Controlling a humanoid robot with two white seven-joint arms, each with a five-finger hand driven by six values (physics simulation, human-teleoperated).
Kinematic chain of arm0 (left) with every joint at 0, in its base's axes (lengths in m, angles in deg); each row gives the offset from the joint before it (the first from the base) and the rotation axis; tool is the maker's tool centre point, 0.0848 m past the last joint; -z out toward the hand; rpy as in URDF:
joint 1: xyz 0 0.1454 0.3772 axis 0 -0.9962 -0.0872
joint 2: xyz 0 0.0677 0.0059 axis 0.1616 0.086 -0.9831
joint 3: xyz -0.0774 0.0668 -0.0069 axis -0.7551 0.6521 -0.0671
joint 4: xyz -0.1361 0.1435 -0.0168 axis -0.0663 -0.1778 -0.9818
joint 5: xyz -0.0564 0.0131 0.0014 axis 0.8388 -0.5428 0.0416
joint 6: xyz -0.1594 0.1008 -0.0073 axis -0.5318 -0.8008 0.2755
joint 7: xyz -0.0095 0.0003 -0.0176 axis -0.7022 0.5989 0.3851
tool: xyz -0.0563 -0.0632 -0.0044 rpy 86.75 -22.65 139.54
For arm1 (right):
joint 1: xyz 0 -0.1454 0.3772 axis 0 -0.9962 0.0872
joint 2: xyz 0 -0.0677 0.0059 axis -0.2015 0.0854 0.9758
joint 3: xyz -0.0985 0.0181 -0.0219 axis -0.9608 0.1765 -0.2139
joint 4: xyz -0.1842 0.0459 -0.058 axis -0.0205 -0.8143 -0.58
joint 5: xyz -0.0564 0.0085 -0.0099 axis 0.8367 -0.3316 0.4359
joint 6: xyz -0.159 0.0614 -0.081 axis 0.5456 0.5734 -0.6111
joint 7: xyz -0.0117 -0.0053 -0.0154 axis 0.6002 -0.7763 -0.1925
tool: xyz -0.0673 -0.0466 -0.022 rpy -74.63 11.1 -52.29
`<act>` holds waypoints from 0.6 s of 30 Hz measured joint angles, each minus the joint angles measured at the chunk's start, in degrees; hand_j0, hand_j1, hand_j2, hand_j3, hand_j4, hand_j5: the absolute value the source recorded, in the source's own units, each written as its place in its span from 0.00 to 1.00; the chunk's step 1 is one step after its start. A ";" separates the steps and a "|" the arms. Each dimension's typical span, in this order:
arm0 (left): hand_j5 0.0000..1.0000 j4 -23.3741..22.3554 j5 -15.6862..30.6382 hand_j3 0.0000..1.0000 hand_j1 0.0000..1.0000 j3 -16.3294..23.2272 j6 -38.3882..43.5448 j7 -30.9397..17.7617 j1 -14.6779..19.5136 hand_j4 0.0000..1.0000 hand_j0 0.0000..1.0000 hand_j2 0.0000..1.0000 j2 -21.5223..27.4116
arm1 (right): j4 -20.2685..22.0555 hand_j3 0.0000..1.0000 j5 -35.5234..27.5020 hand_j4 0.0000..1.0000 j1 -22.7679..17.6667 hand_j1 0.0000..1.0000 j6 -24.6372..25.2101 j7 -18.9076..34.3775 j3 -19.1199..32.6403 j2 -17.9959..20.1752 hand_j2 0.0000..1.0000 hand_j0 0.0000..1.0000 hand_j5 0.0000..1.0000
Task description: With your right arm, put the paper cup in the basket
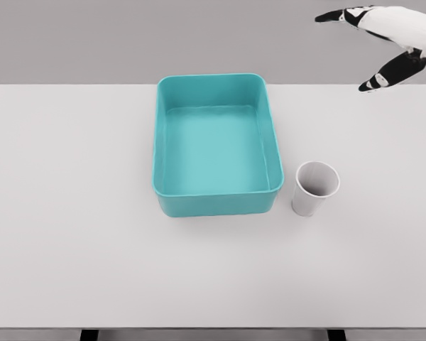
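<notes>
**Cup beside the basket, right hand high and partly out of frame**

The white paper cup [315,188] stands upright on the white table [71,213], just beside the near right corner of the teal basket [216,146], with a thin gap between them. The right hand [383,42] hangs at the upper right, well apart from the cup, its fingers [341,15] spread and holding nothing. The picture's edge cuts off its wrist and arm, so only two dark-tipped digits and part of the palm show
</notes>
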 measured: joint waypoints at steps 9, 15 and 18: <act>1.00 -0.01 0.00 1.00 1.00 0.01 0.00 0.00 0.09 1.00 1.00 1.00 0.00 | 0.07 1.00 -2.16 1.00 9.80 1.00 12.81 -0.01 -26.68 3.17 1.00 1.00 1.00; 1.00 -0.01 0.00 1.00 1.00 0.00 0.00 0.00 0.00 1.00 1.00 1.00 0.00 | 0.13 1.00 -2.20 1.00 9.80 1.00 12.55 -0.01 -32.21 5.11 1.00 1.00 1.00; 1.00 -0.01 0.00 1.00 1.00 0.00 0.00 0.00 0.00 1.00 1.00 1.00 0.00 | 0.16 1.00 -2.21 1.00 9.62 1.00 12.13 -0.01 -33.98 5.18 1.00 1.00 1.00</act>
